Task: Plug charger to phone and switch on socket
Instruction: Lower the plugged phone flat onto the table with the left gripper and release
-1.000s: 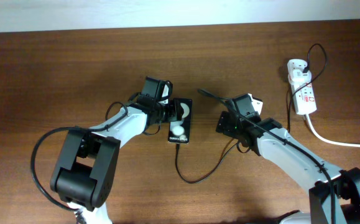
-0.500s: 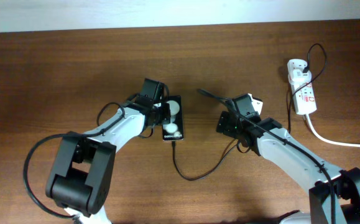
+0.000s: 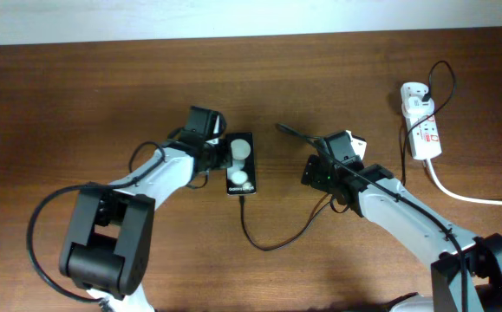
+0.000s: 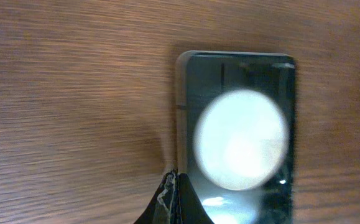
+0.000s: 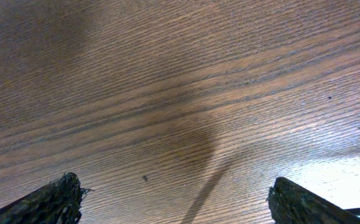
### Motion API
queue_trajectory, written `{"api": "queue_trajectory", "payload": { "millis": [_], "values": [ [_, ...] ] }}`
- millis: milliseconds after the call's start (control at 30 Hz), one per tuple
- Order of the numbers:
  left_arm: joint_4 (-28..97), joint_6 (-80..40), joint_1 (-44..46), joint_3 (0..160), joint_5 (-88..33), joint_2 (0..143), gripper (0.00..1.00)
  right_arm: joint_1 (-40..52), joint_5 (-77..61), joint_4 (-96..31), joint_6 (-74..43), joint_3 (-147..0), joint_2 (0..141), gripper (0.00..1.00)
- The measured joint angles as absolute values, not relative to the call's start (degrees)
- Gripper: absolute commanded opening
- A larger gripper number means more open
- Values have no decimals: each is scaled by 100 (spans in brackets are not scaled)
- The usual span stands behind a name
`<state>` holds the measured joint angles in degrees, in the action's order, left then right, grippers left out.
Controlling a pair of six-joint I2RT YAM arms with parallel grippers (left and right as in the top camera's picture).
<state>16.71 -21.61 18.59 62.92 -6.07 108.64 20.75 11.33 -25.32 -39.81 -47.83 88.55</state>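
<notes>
Phone [image 3: 240,163]: lying face up just left of centre in the overhead view.
Charger [image 3: 264,245]: running from the phone's lower edge, looping down and right. I cannot tell whether its tip is fully seated.
Left gripper [image 4: 173,200]: fingers pressing together on nothing, tips touching the phone's left edge.
Right gripper [image 5: 176,196]: jaws standing wide apart, empty, hovering over bare table [image 5: 167,74].
Step in hand: seemingly nudging the phone, plugging nearly done.
Next move: the socket [image 3: 422,121] is sitting upper right, well apart. The right arm, being nearer, is likely reaching there to press its switch.
</notes>
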Motion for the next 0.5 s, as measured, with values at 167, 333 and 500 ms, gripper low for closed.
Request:
{"api": "queue_trajectory", "payload": {
  "millis": [167, 333, 500],
  "values": [
    [1761, -2163, 1649, 6287, -526, 10864, 2, 2075, 1133, -2532, -3983, -4783, 8855, 99],
    [1730, -2165, 2150, 6287, -513, 10864, 3, 2075, 1133, -2532, -3979, -4783, 8855, 99],
    [1686, -2163, 2202, 6287, -73, 10864, 4, 2075, 1133, -2532, -3979, -4783, 8855, 99]
  ]
}}
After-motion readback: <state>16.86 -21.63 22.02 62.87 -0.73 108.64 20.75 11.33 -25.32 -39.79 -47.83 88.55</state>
